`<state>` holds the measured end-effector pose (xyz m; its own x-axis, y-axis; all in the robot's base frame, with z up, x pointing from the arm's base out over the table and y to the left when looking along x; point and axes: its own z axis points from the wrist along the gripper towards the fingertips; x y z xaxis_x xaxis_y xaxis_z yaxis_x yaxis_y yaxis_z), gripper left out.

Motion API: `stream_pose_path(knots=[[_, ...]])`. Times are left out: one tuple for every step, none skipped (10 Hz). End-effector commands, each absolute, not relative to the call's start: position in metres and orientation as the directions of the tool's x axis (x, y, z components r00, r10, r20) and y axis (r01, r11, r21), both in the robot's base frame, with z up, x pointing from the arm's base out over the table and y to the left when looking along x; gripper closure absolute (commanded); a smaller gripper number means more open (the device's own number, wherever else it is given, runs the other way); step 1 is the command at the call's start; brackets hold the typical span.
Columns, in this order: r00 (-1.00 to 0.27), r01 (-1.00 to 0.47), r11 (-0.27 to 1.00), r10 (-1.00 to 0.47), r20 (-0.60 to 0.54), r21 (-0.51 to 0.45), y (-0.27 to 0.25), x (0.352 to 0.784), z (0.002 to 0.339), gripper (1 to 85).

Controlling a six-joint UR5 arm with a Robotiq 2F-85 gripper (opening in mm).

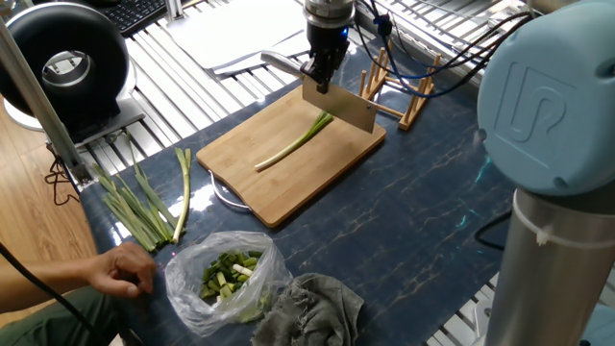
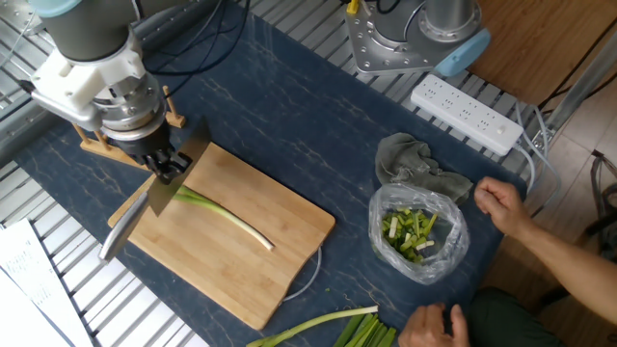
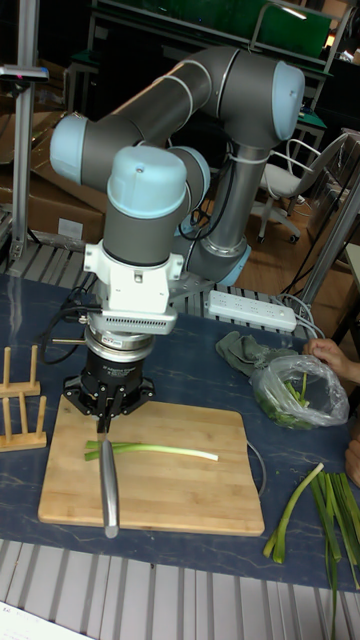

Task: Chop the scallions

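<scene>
One thin scallion [image 1: 293, 142] lies across the wooden cutting board [image 1: 288, 187], with its pale end toward the person and its green end under the knife. My gripper [image 1: 322, 69] is shut on a cleaver-style knife [image 1: 338, 104]. The blade stands edge down at the stalk's green end. From the other side, the gripper [image 2: 164, 159] hangs over the board's far corner, and the knife handle [image 2: 120, 229] sticks out past the scallion [image 2: 224, 215]. In the tall view the gripper [image 3: 108, 398] is right above the green tip of the scallion [image 3: 160, 450].
A bundle of uncut green stalks [image 1: 139, 207] lies left of the board. A clear bag of chopped greens [image 1: 226, 274] and a grey cloth [image 1: 312, 308] sit near a person's hand [image 1: 120, 269]. A wooden rack [image 1: 399, 91] stands behind the board, and a power strip [image 2: 468, 114] lies at the table's edge.
</scene>
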<state>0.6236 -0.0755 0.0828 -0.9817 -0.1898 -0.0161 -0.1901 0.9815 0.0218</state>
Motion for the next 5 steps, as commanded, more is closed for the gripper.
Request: stream_pose_path(knots=[[-0.981,-0.194,0.980,-0.194,-0.024,0.035,-0.0761,0.6178,0.0784,84.0],[-0.980,-0.196,0.980,-0.195,-0.025,0.035,-0.0775,0.6165,0.0777,84.0],[-0.980,-0.197,0.980,-0.197,-0.026,0.038,-0.0772,0.6150,0.0778,84.0],[-0.980,-0.196,0.980,-0.195,-0.024,0.035,-0.0775,0.6134,0.0775,84.0],[-0.981,-0.194,0.980,-0.194,-0.027,0.036,-0.0773,0.6139,0.0762,84.0]])
